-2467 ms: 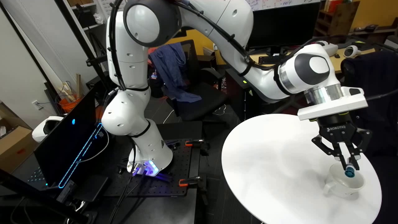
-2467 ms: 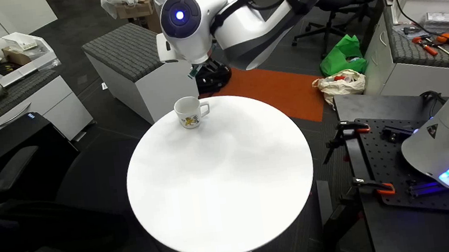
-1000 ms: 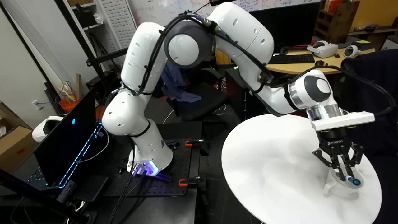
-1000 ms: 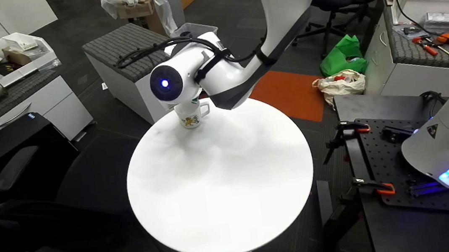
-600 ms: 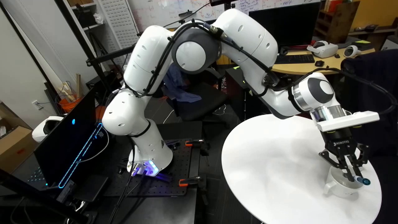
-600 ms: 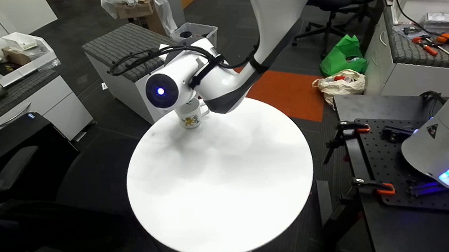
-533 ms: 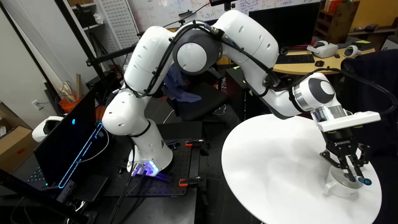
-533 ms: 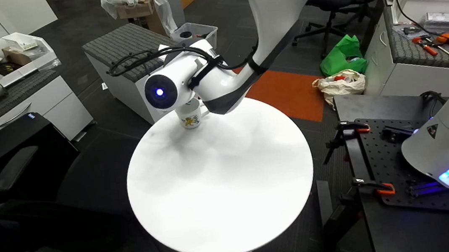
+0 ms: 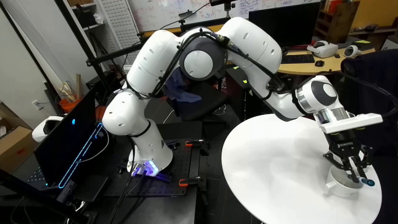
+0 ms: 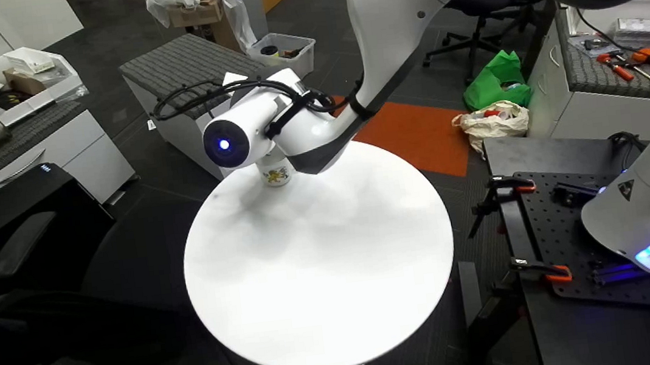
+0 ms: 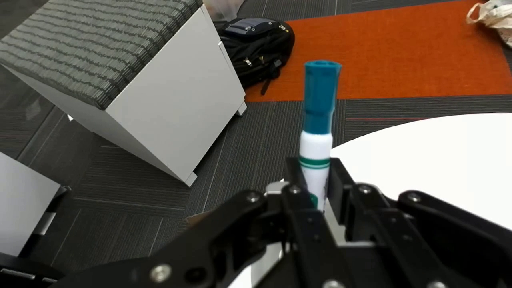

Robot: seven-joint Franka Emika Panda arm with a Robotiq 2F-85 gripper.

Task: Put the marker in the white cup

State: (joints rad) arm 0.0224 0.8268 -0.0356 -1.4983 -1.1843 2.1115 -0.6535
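The marker has a teal cap and a white body with green bands. In the wrist view the marker stands between the two fingers of my gripper, which is shut on its body, cap end sticking out beyond the tips. In an exterior view the white cup stands upright near the round table's edge. My gripper is at its opening, and the marker's teal end points out past the far right rim. The cup is partly hidden behind the arm in an exterior view, where gripper and marker are hidden.
The round white table carries the cup near its edge. A grey-topped white cabinet and a black backpack stand on the floor beyond. A dark chair is close behind the gripper.
My gripper has come down to the cup's opening and shifted right, the marker still held. The marker's teal end has moved from over the cup to past its right rim. The cup has not moved.
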